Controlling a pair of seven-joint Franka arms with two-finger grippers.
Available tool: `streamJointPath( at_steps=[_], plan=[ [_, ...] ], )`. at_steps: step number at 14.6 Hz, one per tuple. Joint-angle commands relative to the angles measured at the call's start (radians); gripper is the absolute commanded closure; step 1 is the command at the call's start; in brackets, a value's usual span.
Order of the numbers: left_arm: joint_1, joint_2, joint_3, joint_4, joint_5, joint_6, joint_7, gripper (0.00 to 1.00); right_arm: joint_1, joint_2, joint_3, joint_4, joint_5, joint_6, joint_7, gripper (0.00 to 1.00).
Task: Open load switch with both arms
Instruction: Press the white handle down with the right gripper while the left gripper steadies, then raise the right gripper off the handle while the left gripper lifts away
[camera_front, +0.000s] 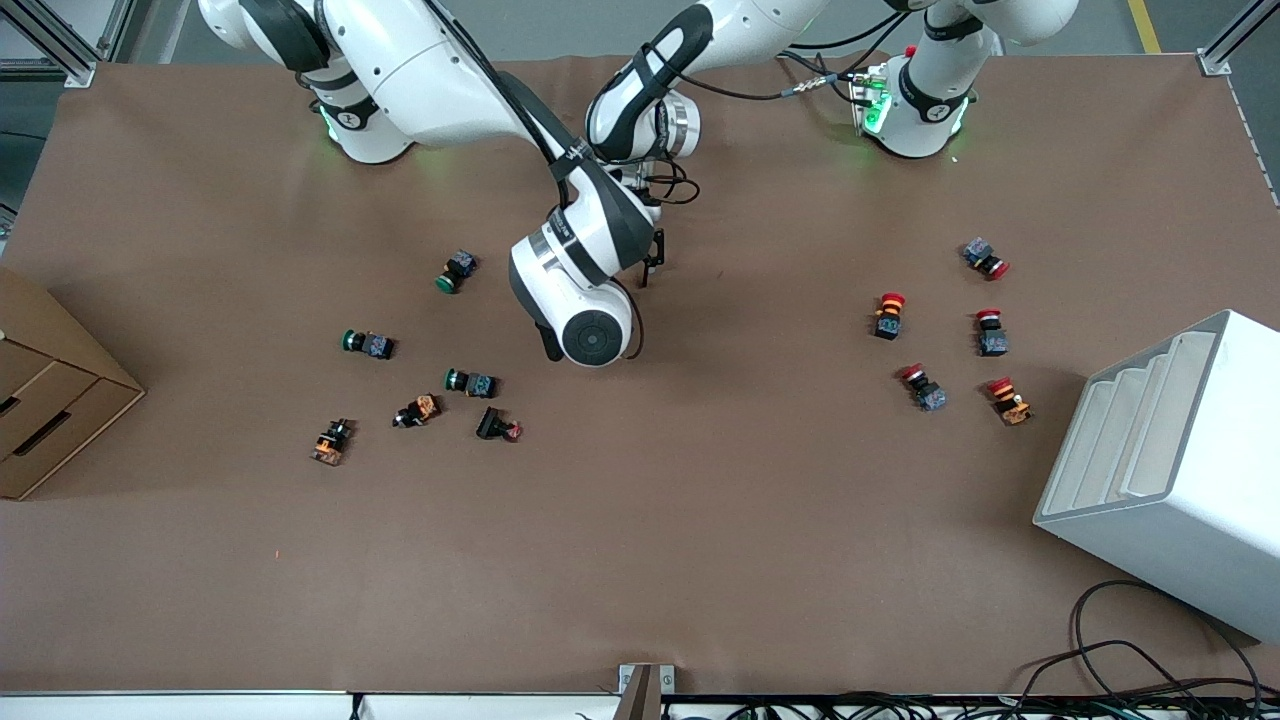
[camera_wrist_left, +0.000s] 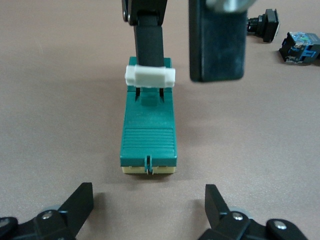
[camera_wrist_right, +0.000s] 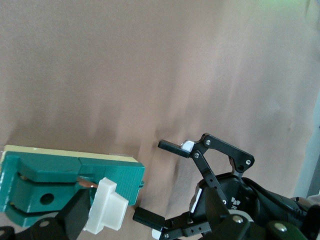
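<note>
The load switch (camera_wrist_left: 149, 135) is a dark-green block lying flat on the brown table, with its white toggle (camera_wrist_left: 150, 76) at one end. In the front view it is hidden under the right arm's hand (camera_front: 590, 300). My right gripper (camera_wrist_left: 182, 70) is open over the toggle end, and one finger (camera_wrist_left: 150, 42) rests against the toggle (camera_wrist_right: 107, 205), which stands tilted off the block (camera_wrist_right: 65, 177). My left gripper (camera_wrist_left: 148, 210) is open and low at the block's other end, a short gap away, holding nothing. The left gripper (camera_wrist_right: 160, 182) also shows in the right wrist view and in the front view (camera_front: 652, 262).
Green-capped push-buttons (camera_front: 457, 271) and orange and black parts (camera_front: 418, 411) lie toward the right arm's end. Red-capped push-buttons (camera_front: 888, 315) lie toward the left arm's end. A white rack (camera_front: 1170, 470) and a cardboard box (camera_front: 50, 400) stand at the table's ends.
</note>
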Motion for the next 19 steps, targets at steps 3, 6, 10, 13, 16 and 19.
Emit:
streamJointPath(
  at_steps=[3, 6, 10, 13, 16, 19],
  plan=[
    [-0.013, -0.008, 0.001, -0.028, 0.010, 0.015, -0.046, 0.02, 0.046, -0.014, -0.001, -0.024, 0.022, -0.048, -0.004, 0.00],
    [-0.013, -0.008, 0.001, -0.028, 0.010, 0.013, -0.046, 0.01, 0.045, -0.014, -0.003, -0.019, 0.022, -0.045, -0.005, 0.00],
    [-0.013, -0.018, 0.001, -0.023, 0.008, 0.015, -0.034, 0.01, 0.040, -0.014, -0.006, -0.006, 0.014, -0.032, -0.007, 0.00],
    [-0.004, -0.035, 0.001, -0.016, -0.001, 0.016, -0.029, 0.02, 0.028, -0.017, -0.017, 0.037, 0.011, -0.007, -0.034, 0.00],
    [0.000, -0.054, 0.000, -0.011, -0.035, 0.018, -0.011, 0.02, 0.025, -0.022, -0.050, 0.094, -0.029, -0.007, -0.036, 0.00],
    [0.000, -0.095, 0.000, -0.011, -0.146, 0.018, 0.090, 0.02, -0.020, -0.029, -0.060, 0.126, -0.075, -0.012, -0.129, 0.00]
  ],
)
